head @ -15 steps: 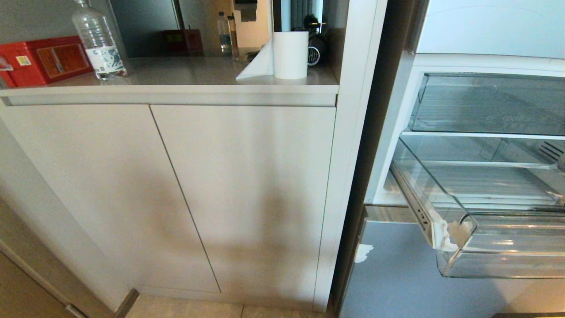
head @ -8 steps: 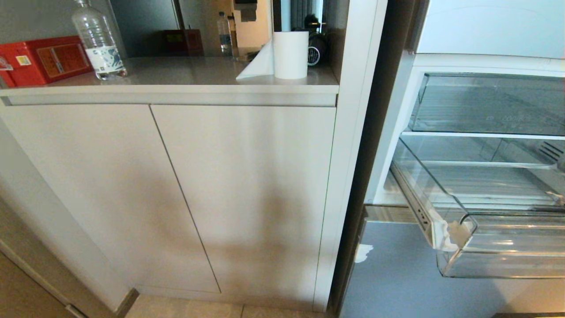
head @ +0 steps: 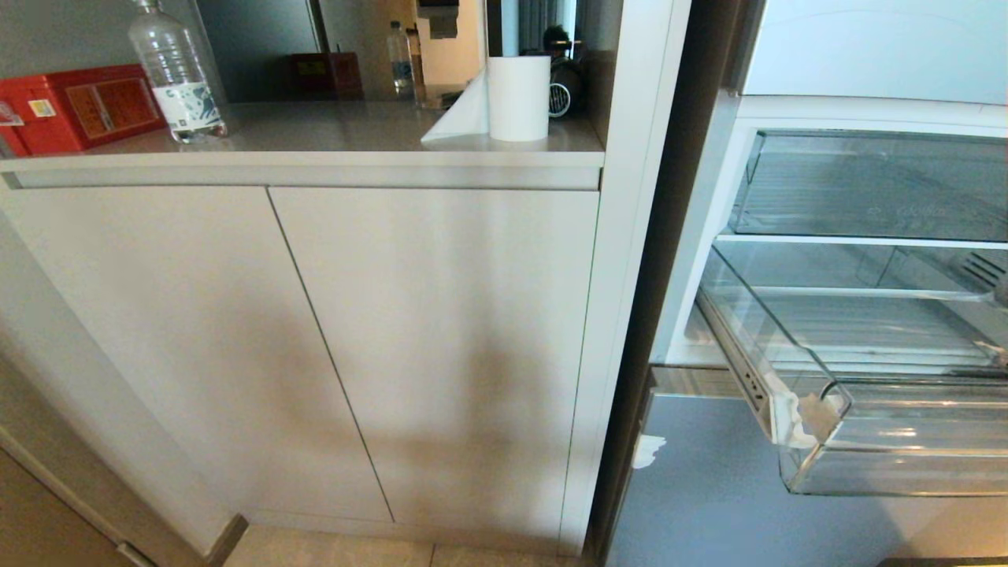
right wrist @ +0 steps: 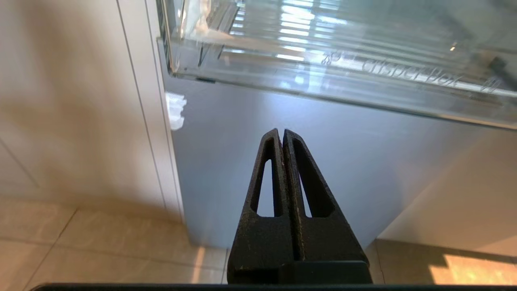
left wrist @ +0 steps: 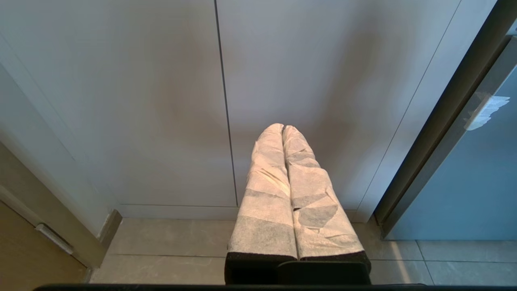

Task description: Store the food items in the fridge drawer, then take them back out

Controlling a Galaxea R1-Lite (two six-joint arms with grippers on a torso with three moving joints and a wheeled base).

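Head view: fridge drawer (head: 890, 429) pulled out at right of frame, clear plastic, ribbed floor, thick front lip. Long axis runs left-right across the fridge opening, front lip facing the robot. Nothing red seen in it; food items not in any view. Above it a second clear drawer (head: 874, 185) w/ small faint lettering on front, unreadable here. Pale-blue fridge door (head: 709, 488) below. Left of fridge: white cabinet (head: 315, 339) w/ desk (head: 331, 130) on top carrying red box (head: 75, 106) (yellow label, text too small), water bottle (head: 177, 75) w/ blue-white label, paper towel roll (head: 516, 96). Neither arm in this view.

Left wrist view: left claw (left wrist: 282, 128) clenched, fingers wrapped in white tape pressed together, nothing held, hanging low before cabinet doors, above tiled floor (left wrist: 169, 250).

Right wrist view: right claw (right wrist: 281, 132) clenched, bare black fingers touching, empty, below the drawer's front lip (right wrist: 323, 76), facing the blue door. Embossed lettering on the lip, seen upright, approx "crisper box", not fully legible.
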